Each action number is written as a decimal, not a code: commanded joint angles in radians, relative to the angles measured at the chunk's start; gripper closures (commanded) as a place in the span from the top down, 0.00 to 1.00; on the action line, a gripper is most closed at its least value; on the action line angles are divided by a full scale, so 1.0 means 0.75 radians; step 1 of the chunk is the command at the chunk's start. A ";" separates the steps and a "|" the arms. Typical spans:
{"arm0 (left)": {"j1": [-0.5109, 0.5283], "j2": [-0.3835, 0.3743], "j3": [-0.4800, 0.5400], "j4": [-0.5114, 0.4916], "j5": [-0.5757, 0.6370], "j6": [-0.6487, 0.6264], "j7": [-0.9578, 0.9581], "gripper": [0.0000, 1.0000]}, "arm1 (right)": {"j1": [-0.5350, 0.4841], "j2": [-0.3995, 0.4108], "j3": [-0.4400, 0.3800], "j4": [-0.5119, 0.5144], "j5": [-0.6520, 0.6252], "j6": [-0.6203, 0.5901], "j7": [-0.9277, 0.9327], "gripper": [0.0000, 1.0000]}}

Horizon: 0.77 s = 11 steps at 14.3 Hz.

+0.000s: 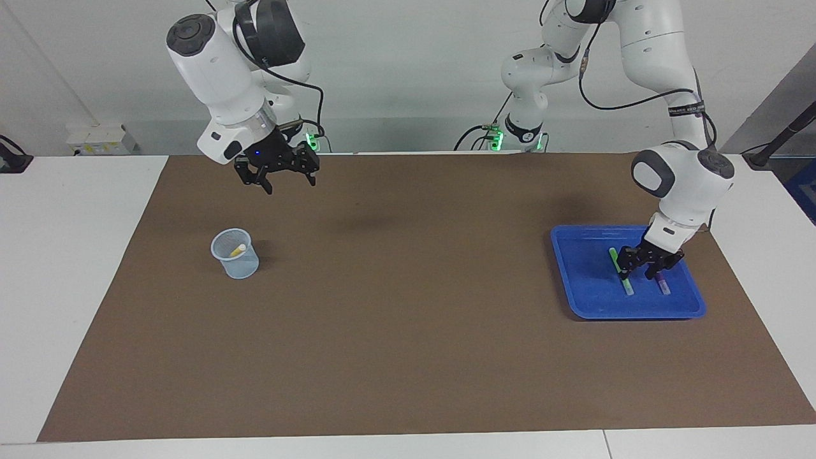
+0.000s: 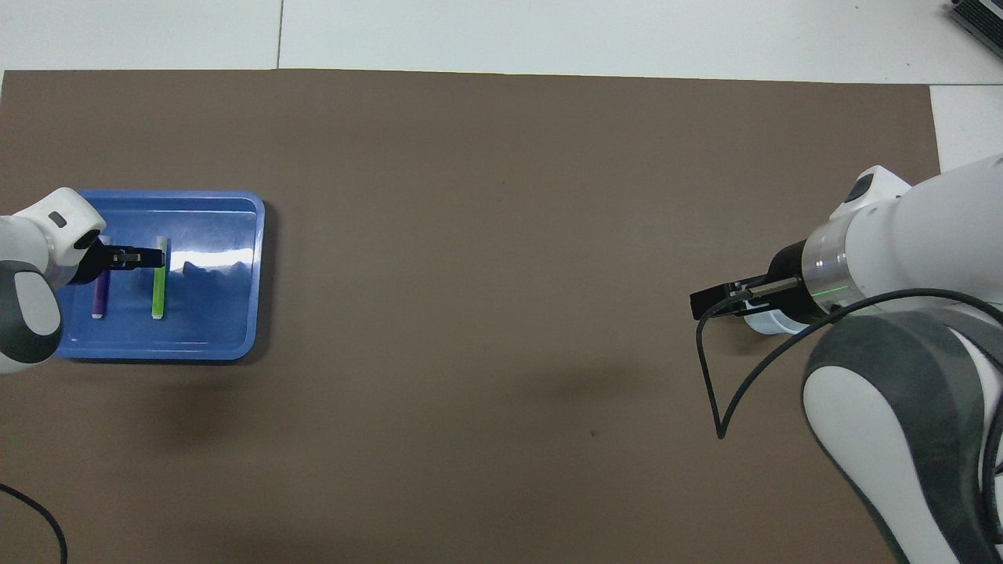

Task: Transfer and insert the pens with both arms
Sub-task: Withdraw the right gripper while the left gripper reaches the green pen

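A robotics laboratory is shown. Two white jointed robot arms [image 1: 679, 172] are mounted at one long edge of a white worktop [image 1: 70, 255], with green status lights lit at their bases [image 1: 309, 139] and black cables [image 1: 583, 319] trailing from them. A plain brown mat [image 1: 408, 319] is spread over the worktop, a bare pale wall is seen past that edge, and a wall socket box [image 1: 99, 140] sits near one corner.

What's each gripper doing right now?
Left gripper: open, low in the blue tray, at the green pen.
Right gripper: open, empty, raised.
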 commanded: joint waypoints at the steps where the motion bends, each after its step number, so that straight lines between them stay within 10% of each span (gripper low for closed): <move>1: 0.002 0.031 -0.007 0.022 0.027 0.035 0.004 0.70 | -0.014 -0.017 0.012 -0.006 0.079 -0.005 0.134 1.00; 11: -0.039 0.050 -0.009 0.014 0.133 0.037 0.026 0.69 | 0.057 -0.043 0.077 -0.110 0.368 0.293 0.642 1.00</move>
